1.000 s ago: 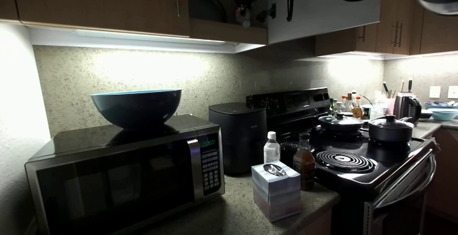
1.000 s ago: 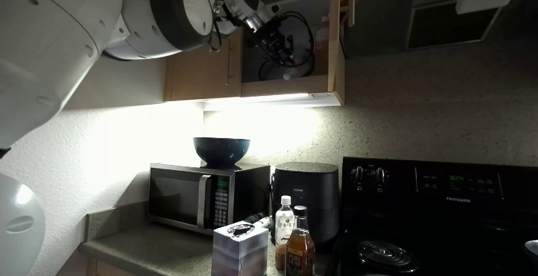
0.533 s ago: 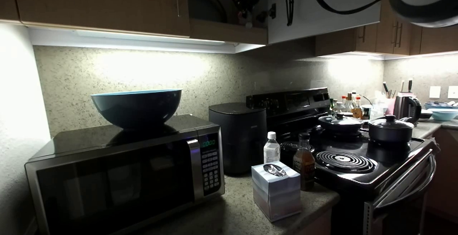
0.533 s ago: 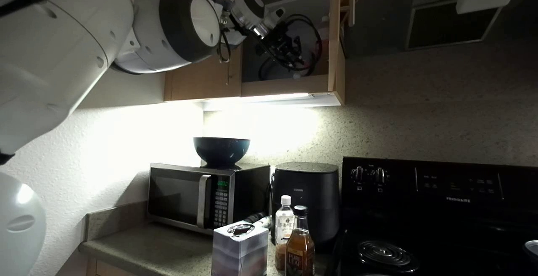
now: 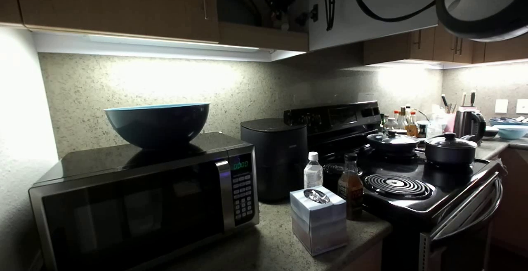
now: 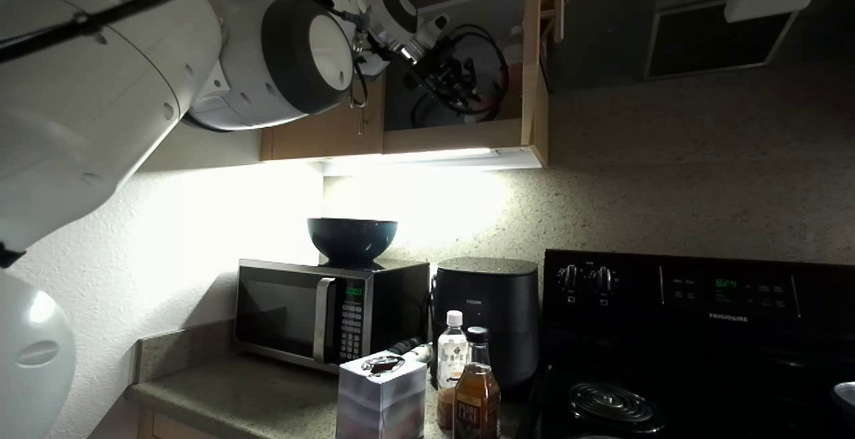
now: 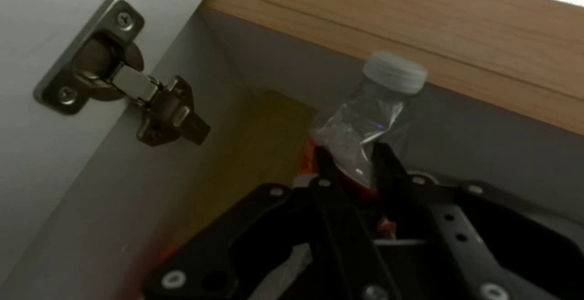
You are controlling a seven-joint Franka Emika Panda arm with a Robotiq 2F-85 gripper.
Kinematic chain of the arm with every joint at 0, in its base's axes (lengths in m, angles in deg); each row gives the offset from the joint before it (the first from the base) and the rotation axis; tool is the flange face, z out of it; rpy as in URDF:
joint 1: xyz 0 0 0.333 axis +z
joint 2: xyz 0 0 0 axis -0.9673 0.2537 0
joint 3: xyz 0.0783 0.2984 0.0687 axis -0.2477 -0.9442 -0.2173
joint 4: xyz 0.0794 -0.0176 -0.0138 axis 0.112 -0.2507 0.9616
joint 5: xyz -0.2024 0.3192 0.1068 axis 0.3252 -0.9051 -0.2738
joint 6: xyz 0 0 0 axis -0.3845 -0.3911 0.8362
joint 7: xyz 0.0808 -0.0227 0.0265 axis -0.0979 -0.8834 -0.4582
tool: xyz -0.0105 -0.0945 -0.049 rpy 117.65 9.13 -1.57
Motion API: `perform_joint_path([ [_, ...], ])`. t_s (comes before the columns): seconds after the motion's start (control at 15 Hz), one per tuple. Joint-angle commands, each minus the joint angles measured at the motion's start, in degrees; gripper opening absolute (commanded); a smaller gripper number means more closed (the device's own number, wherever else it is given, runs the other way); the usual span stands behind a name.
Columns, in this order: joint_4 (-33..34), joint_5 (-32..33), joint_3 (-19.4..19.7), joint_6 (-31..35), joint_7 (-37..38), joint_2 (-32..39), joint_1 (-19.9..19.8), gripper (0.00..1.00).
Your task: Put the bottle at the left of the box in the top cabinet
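Note:
The bottle (image 7: 365, 113), clear with a white cap and a reddish label, sits between the gripper's fingers (image 7: 351, 151) in the wrist view. The fingers are closed around its label and hide its lower part. In both exterior views the dark gripper (image 5: 278, 5) (image 6: 464, 85) is inside the open top cabinet (image 5: 264, 36) (image 6: 454, 135). The bottle is tilted, with its cap (image 5: 284, 25) (image 6: 470, 118) low, close to the cabinet's wooden front lip (image 7: 388, 17). I cannot tell whether it touches the shelf. The pale box (image 5: 319, 225) (image 6: 381, 399) stands on the counter below.
A reddish bottle (image 6: 513, 58) stands at the cabinet's right side. The open door's hinge (image 7: 137, 85) is beside the gripper. A round dark dish (image 5: 237, 5) stands in the cabinet. Below are the microwave (image 5: 136, 205), bowl (image 5: 159, 126), upright clear bottle (image 5: 313, 174) and amber bottle (image 5: 350, 192).
The arm's upper links have come lower and to the right in an exterior view. The gripper and the bottle have shifted slightly right together inside the cabinet. The box has not moved.

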Motion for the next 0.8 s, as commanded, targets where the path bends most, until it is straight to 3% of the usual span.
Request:
perform_joint_path([
  [0.0, 4.09, -1.07, -0.6, 4.61, 0.54, 3.33, -0.7, 0.07],
  [0.33, 3.14, -3.1, -2.49, 6.71, -1.81, 5.27, -1.04, 0.07],
  [0.4, 2.97, -3.07, -2.67, 6.24, -2.42, 5.21, -1.03, 0.46],
  [0.47, 9.44, -5.58, -1.17, 3.94, -4.83, 8.74, -0.79, 0.5],
  [0.53, 10.18, -6.06, -0.96, 3.68, -5.44, 8.97, -0.78, 0.51],
  [0.73, 13.23, -8.96, -0.58, 2.21, -7.62, 10.52, -1.32, 0.71],
])
